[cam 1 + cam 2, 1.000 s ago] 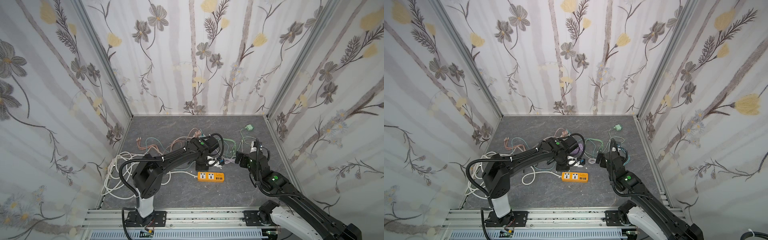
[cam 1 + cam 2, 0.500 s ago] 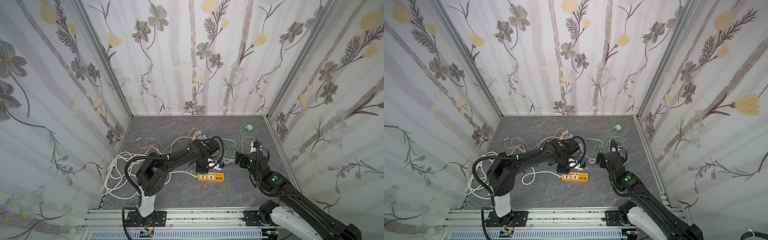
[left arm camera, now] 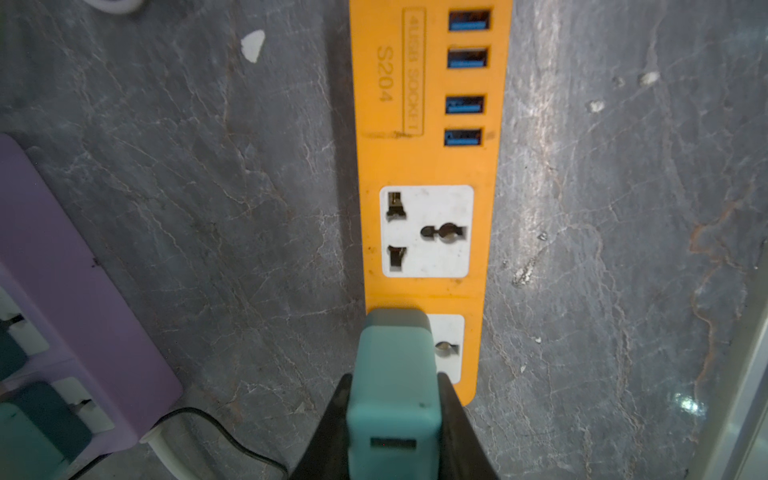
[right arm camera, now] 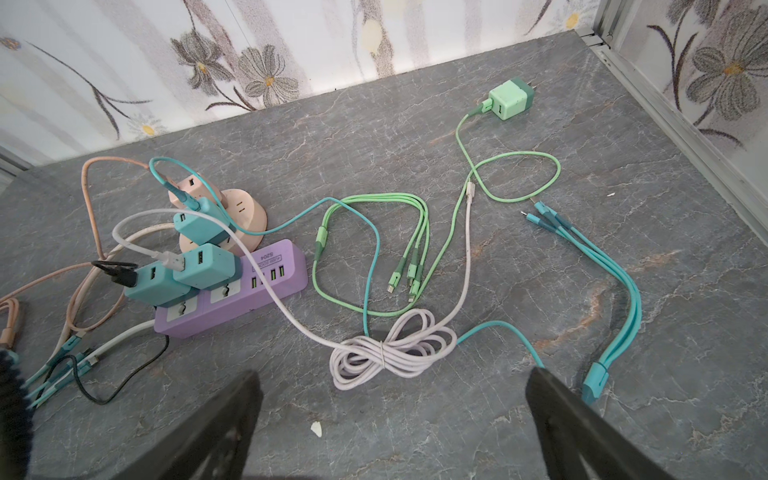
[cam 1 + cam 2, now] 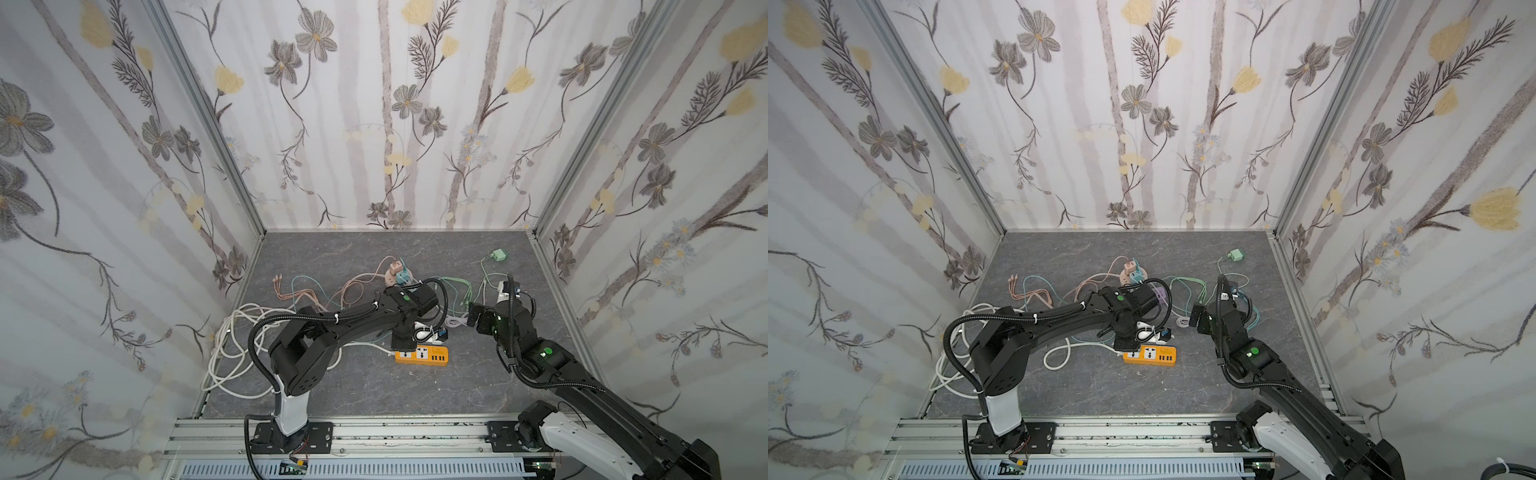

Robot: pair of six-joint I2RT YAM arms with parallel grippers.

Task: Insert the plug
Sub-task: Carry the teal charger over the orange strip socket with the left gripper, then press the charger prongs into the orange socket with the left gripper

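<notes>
Bright, even light; soft shadows; wide-angle bending at edges.

The teal plug (image 3: 392, 374) has come over the orange strip (image 3: 424, 166).

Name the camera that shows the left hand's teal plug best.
Left wrist view: the teal plug fills the foreground, clamped in the left hand over the end socket of the orange power strip. In both top views the arm hides it; the right wrist view misses it.

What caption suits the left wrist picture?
Teal plug, gripped in the left jaws, at the end socket of the orange power strip; next socket empty.
</notes>
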